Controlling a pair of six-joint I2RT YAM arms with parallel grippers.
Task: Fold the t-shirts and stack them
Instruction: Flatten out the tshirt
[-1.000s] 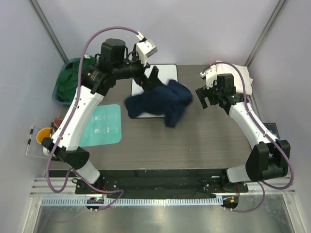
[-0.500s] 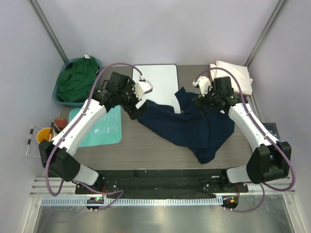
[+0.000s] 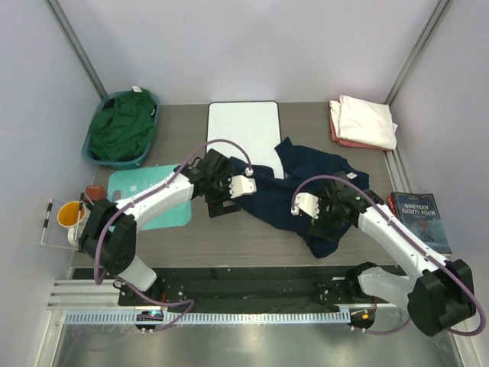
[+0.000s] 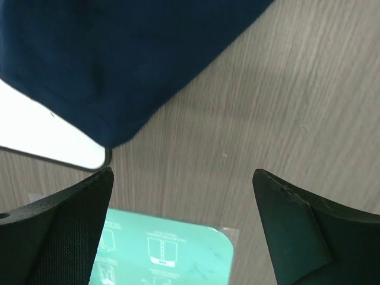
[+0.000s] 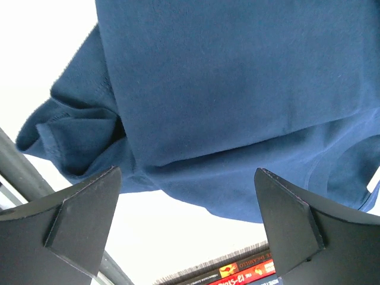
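The dark navy t-shirt (image 3: 306, 187) lies rumpled and spread on the table right of centre, one corner over the white board (image 3: 243, 126). My left gripper (image 3: 221, 205) hovers at its left edge, open and holding nothing. In the left wrist view the navy cloth (image 4: 119, 59) fills the top, ahead of the open left gripper (image 4: 184, 225). My right gripper (image 3: 330, 223) is over the shirt's near right part, open. In the right wrist view the navy shirt (image 5: 225, 89) lies just beyond the empty right gripper (image 5: 187, 231). A green t-shirt (image 3: 122, 126) sits in the basket. A cream t-shirt (image 3: 367, 122) rests folded on a salmon one (image 3: 335, 122).
A teal basket (image 3: 93, 157) stands at the back left. The teal mat (image 3: 157, 199) lies left of the left gripper and shows in the left wrist view as the mat (image 4: 160, 249). A book (image 3: 420, 218) lies at the right edge. An orange cup (image 3: 69, 214) is far left.
The navy shirt went from the air over the board to lying spread over the table. Both arms swung toward the near edge, and both grippers are off the cloth.
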